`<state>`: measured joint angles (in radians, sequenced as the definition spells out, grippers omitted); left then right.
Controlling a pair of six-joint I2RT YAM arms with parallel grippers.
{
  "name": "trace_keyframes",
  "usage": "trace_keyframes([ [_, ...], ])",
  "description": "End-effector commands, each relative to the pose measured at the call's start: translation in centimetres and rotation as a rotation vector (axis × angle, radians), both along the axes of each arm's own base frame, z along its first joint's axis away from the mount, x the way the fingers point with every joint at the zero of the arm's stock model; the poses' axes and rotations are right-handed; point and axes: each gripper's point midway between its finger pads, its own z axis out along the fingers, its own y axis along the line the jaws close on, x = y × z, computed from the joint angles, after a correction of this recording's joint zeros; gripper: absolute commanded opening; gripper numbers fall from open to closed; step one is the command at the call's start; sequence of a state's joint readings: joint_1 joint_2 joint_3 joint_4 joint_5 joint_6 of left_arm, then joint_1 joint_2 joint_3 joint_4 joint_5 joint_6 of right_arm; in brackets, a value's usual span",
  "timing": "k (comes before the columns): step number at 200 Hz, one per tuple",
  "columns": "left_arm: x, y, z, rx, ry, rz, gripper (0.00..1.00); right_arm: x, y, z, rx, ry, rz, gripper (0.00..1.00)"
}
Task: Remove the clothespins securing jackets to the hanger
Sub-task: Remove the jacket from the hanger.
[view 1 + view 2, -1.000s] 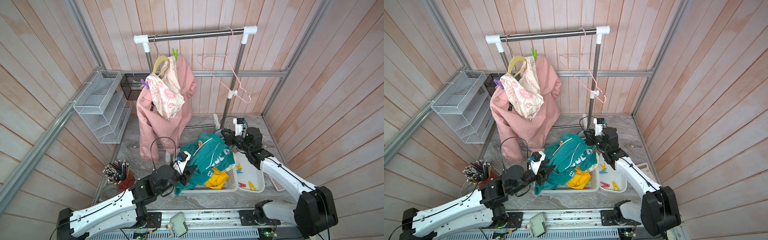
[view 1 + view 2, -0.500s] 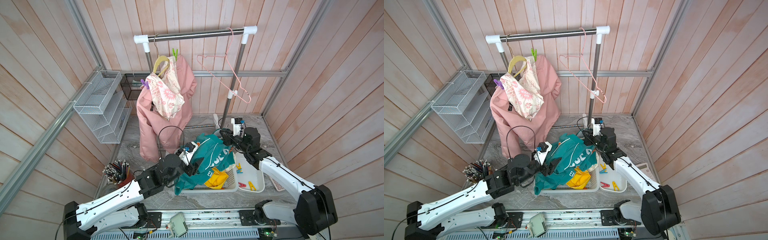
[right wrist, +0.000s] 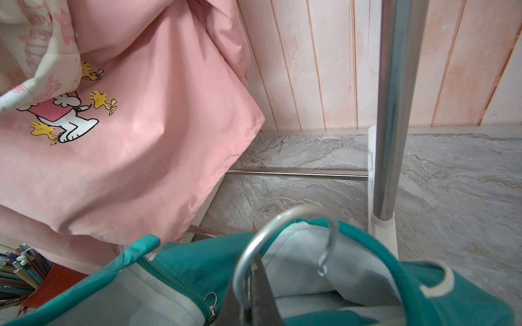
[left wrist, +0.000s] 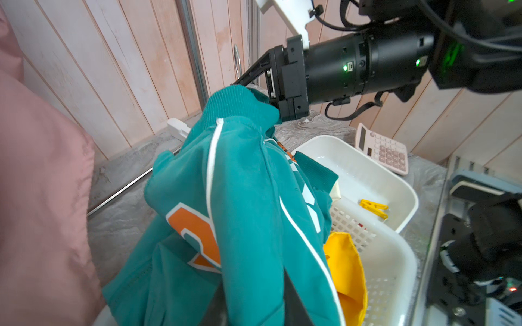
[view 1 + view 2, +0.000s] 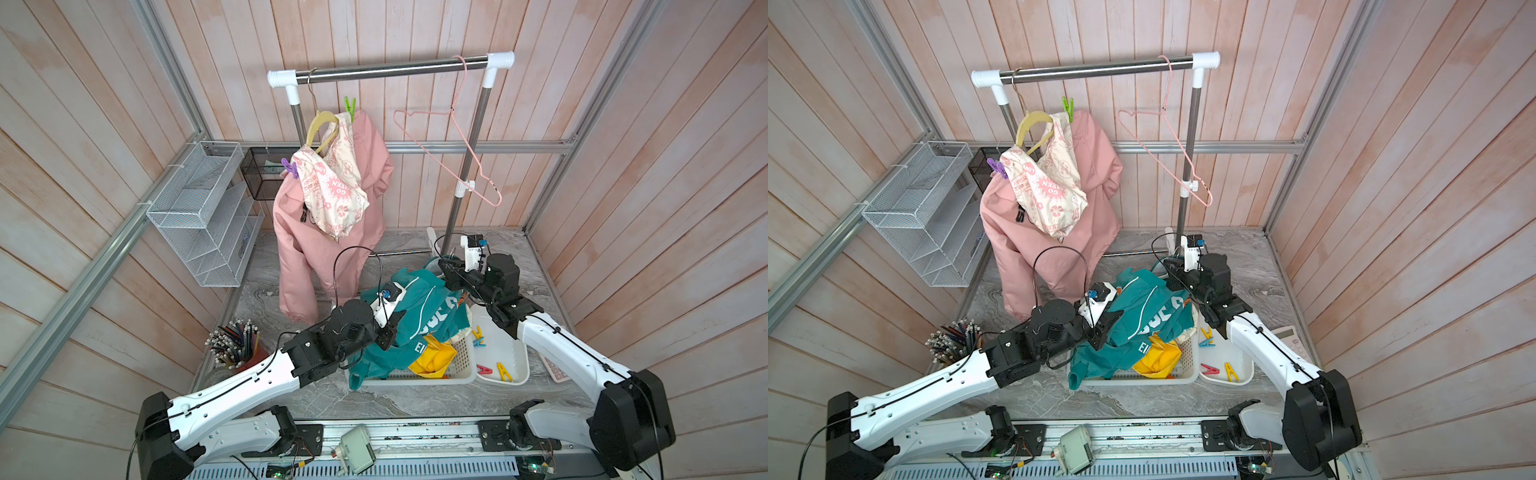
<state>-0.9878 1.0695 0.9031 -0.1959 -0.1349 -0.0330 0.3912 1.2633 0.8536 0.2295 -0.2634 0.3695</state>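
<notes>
A teal jacket (image 5: 419,316) hangs over the white basket (image 5: 415,379), lifted between my two arms. My right gripper (image 3: 248,296) is shut on the silver hook (image 3: 282,223) of the jacket's hanger. Teal cloth is between the fingers of my left gripper (image 4: 251,288), which is closing on it lower down. A yellow jacket (image 5: 432,358) lies in the basket. On the rail a pink jacket (image 5: 328,241) hangs from a beige hanger (image 5: 320,124), held by a green clothespin (image 5: 350,106) and a purple clothespin (image 5: 289,168). Several loose clothespins (image 5: 483,369) lie in the white tray (image 5: 517,349).
An empty pink wire hanger (image 5: 465,141) hangs on the steel rail (image 5: 390,68), whose upright (image 5: 465,183) stands just behind my right wrist. A cup of pencils (image 5: 235,345), a wire shelf (image 5: 203,212) and a black mesh bin (image 5: 262,172) are at the left. A pink calculator (image 4: 381,152) lies beyond the tray.
My left arm has moved a little way across the teal jacket, and its gripper is closing on the cloth. The right gripper has kept its hold on the hook.
</notes>
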Motion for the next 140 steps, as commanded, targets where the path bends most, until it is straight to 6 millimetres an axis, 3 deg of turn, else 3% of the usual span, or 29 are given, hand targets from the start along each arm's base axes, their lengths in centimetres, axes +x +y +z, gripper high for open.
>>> trace_keyframes([
  [1, -0.5, 0.7, 1.0, -0.034, -0.012, -0.004, 0.09, 1.3, -0.6, 1.9, 0.031, -0.035, -0.041, 0.00],
  [28, -1.0, 1.4, 1.8, -0.075, -0.038, -0.007, 0.00, 1.6, -0.7, 1.9, 0.039, -0.033, -0.051, 0.00],
  [58, -1.9, 2.3, 2.6, -0.131, -0.073, -0.019, 0.00, 2.0, -2.0, 1.7, 0.100, -0.001, -0.081, 0.00],
  [91, -2.3, 3.3, 2.0, -0.147, -0.053, 0.000, 0.00, 2.4, -4.2, 1.8, 0.195, 0.020, -0.128, 0.00],
  [140, -2.9, 3.9, 1.1, -0.207, -0.020, 0.005, 0.00, 2.8, -4.8, 1.5, 0.235, 0.037, -0.131, 0.00],
])
